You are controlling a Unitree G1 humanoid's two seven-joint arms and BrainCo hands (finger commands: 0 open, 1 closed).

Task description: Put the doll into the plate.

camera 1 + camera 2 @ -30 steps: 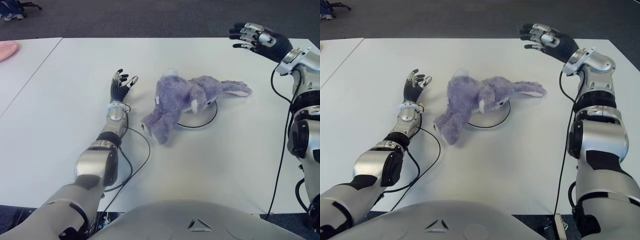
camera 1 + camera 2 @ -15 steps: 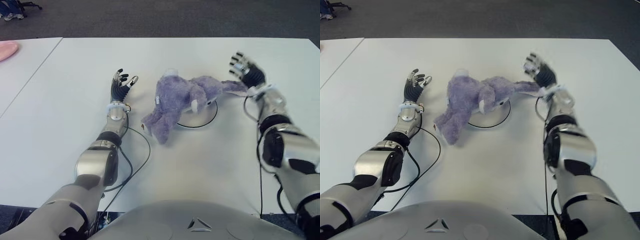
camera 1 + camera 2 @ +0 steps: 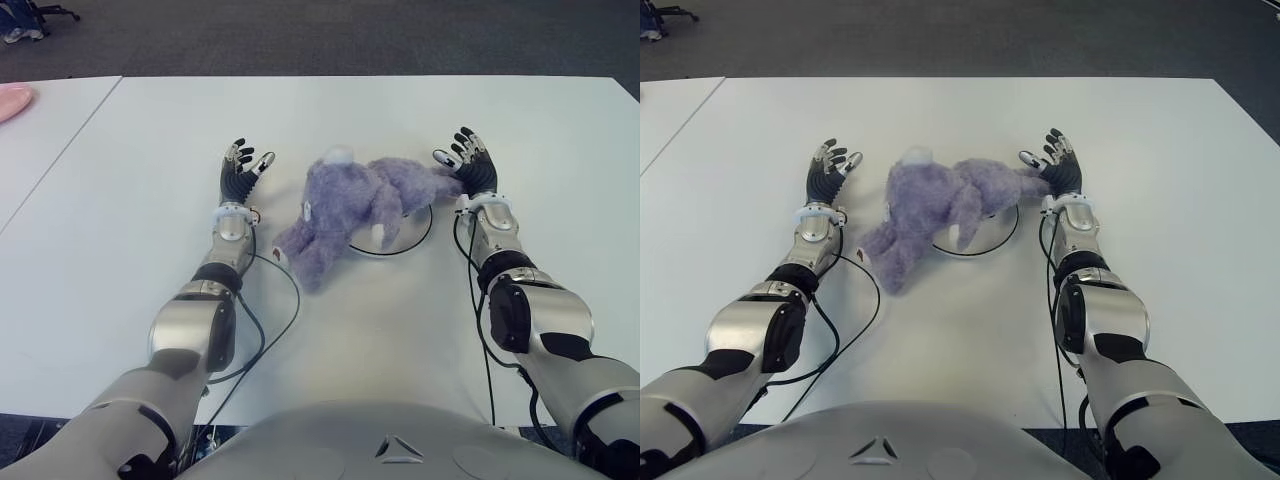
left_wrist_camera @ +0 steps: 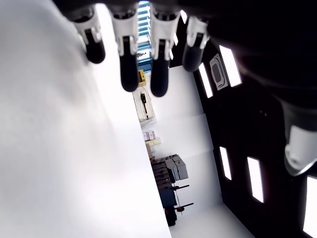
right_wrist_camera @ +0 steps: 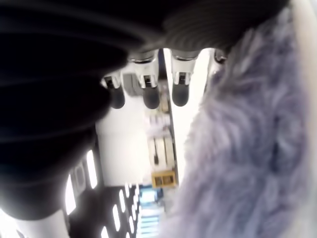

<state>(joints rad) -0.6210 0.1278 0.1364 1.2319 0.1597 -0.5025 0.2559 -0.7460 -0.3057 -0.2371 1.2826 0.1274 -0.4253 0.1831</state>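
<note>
right hand [image 3: 470,168] dropped from up high at the far right down to the tabletop [image 3: 420,330], now right against the doll's [image 3: 355,205] ear end, fingers spread, holding nothing. doll got nudged a bit toward the left, leg end still hanging off the plate. left hand [image 3: 240,172] unchanged, just left of the doll, fingers relaxed, empty. doll lies on its side partly over the plate [image 3: 410,232], only its right half is on it. task roughly half done; likely left: shove or lift the rest onto the plate
</note>
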